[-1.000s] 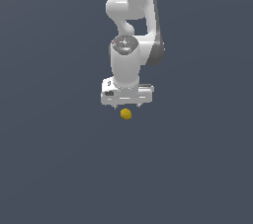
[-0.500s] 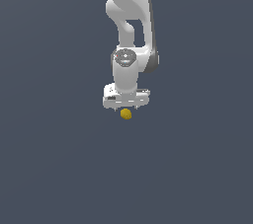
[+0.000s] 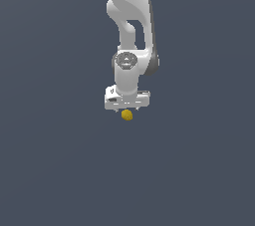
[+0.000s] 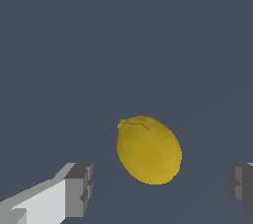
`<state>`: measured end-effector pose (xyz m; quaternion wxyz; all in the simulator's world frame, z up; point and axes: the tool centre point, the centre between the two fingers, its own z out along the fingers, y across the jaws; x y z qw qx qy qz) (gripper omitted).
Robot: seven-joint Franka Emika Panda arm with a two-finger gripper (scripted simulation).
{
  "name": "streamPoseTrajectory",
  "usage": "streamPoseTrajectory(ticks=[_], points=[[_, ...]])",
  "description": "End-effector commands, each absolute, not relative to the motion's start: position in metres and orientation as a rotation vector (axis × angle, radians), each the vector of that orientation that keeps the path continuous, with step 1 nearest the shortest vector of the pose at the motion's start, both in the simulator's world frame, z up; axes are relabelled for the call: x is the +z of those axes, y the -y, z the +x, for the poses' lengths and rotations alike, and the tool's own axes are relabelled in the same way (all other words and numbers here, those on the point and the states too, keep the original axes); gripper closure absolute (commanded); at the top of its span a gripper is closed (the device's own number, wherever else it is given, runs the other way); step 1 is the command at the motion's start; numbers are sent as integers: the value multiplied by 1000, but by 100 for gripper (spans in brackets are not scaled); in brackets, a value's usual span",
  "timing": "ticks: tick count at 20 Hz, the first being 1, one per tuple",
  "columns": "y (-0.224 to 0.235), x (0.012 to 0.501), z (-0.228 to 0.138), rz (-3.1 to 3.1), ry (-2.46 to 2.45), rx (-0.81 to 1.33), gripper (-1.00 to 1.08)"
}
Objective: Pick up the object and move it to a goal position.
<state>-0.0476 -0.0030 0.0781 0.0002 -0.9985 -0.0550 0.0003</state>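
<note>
On the plain dark grey surface point(image 3: 55, 170), the small, lumpy yellow lemon point(image 4: 148, 150) is straddled, untouched, by the white gripper point(image 4: 160, 188), spread wide directly above it for grasping.

The white arm point(image 3: 130, 31) hangs down from the top edge, its wrist pointing straight down. The tool point(image 3: 127, 106) sits directly above the yellow lemon point(image 3: 127, 115), which shows just beneath its underside. Plain dark grey bench point(image 3: 60, 160) surrounds the lemon.
</note>
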Motion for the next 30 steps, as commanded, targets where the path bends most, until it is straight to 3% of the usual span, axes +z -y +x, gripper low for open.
streamPoseTrajectory(ticks=[1,15,16,30], points=[[3,74,-48,-3136,173,2,-92],[3,28,-49,-3137,175,0,-92],[3,28,-49,-3137,175,0,108],[6,34,-47,-3137,175,-1,108]])
